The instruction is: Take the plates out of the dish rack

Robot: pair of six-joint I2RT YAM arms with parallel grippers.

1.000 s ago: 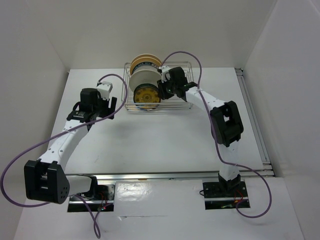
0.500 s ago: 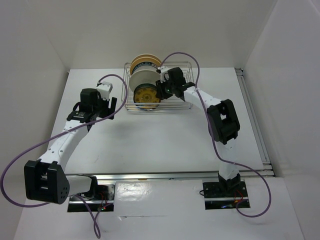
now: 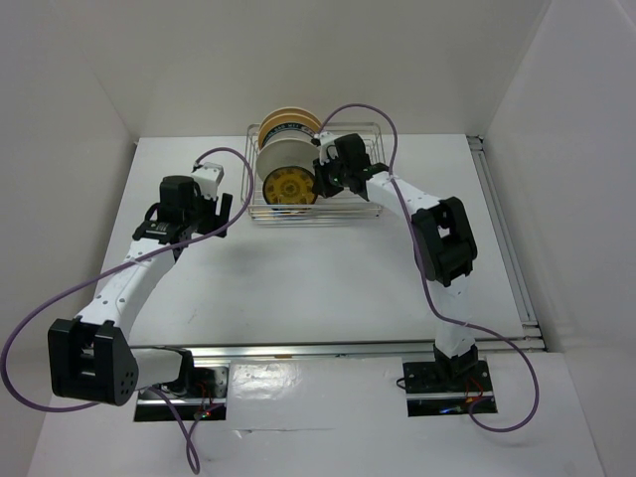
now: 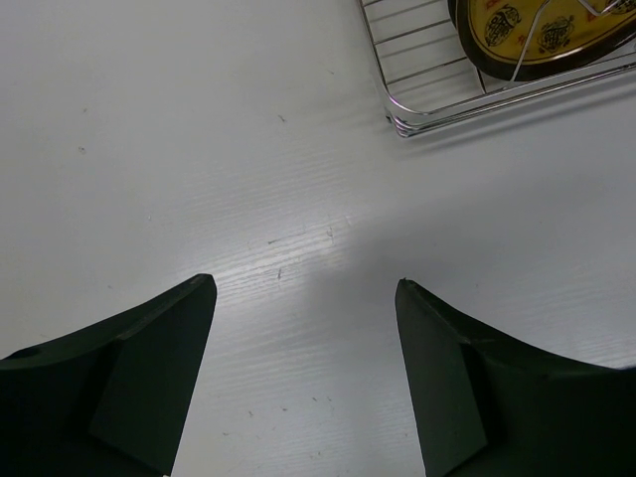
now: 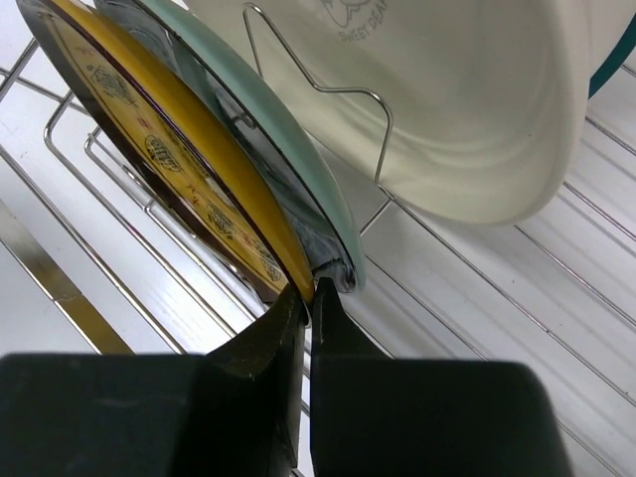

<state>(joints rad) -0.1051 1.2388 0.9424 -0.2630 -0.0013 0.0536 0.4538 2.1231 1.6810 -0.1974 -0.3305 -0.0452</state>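
Pinches the rim of the gold-patterned plate [image 5: 169, 149] with the right end effector [image 5: 310, 290], seemingly clenched tight, at the front of the dish rack [image 3: 368, 204]. Keeps the left end effector [image 4: 303, 286] spread, grasping nothing, over the counter [image 4: 248, 149]. Next likely needs a lift clear of the prongs [image 5: 383, 129] and the teal plate [image 5: 288, 149] close behind, then out over the front rail onto open counter.
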